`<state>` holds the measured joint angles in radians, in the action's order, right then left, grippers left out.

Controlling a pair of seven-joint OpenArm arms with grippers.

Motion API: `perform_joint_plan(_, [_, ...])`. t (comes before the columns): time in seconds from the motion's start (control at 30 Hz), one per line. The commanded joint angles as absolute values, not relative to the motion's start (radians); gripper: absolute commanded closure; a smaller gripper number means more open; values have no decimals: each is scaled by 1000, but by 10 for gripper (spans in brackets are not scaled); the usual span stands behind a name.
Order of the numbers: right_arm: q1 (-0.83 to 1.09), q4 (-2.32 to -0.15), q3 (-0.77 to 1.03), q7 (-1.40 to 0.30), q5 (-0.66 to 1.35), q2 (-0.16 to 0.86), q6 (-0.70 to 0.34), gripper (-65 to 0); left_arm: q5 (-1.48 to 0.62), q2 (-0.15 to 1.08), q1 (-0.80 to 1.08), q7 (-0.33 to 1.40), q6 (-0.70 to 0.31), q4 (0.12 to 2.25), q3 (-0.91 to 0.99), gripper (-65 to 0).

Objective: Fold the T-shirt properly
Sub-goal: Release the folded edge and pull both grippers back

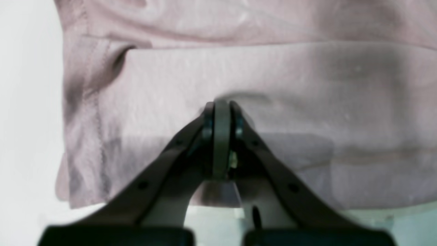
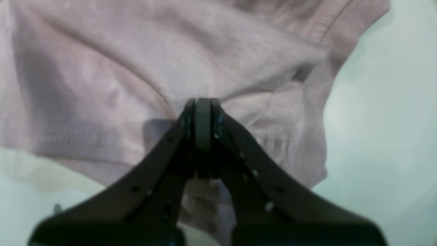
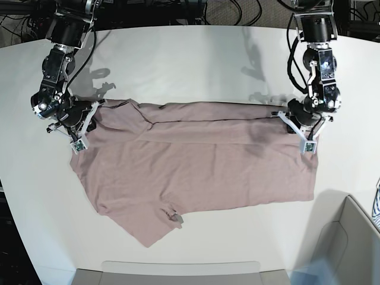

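The mauve-pink T-shirt [image 3: 196, 160] lies spread across the white table [image 3: 178, 65], its far edge folded over into a band that runs between my two grippers. A small grey tag [image 3: 176, 218] shows at its near edge. My left gripper [image 3: 301, 132] is shut on the shirt's right end; in the left wrist view its tips [image 1: 222, 106] press into the cloth [image 1: 307, 95]. My right gripper [image 3: 83, 123] is shut on the shirt's left end by a sleeve; in the right wrist view the fabric [image 2: 102, 68] puckers towards the closed tips [image 2: 203, 102].
A grey bin [image 3: 350, 243] stands at the front right with a blue-and-white striped cloth [image 3: 377, 208] at the frame's edge. A pale tray edge [image 3: 178, 268] runs along the front. Cables lie behind the table's far edge.
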<state>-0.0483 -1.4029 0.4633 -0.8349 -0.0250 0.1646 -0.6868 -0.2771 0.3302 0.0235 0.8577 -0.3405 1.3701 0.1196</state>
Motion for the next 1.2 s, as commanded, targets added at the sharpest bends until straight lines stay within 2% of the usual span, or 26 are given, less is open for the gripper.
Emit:
perform_joint_plan(0.0, [-42, -1414, 469, -851, -30, 180, -698, 0, -266, 337, 62, 921, -349, 1371, 122, 0])
perform_joint_plan(0.2, [53, -1420, 473, -849, -27, 239, -698, 0, -266, 360, 263, 905, -349, 1438, 125, 0])
perform_joint_plan(0.47, [223, -1583, 475, -858, -27, 297, -698, 0, -266, 372, 441, 906, -349, 1534, 127, 0])
perform_joint_plan(0.77, [387, -1666, 476, -858, -22, 314, -698, 0, -266, 367, 616, 906, -349, 1590, 185, 0])
perform_joint_plan(1.03, [423, -1681, 549, -852, -22, 311, -698, 0, -266, 367, 682, 918, -349, 1721, 252, 0])
perform_joint_plan(1.17, [421, -1761, 558, -858, -22, 309, -698, 0, -266, 371, 671, 920, -348, 1753, 254, 0])
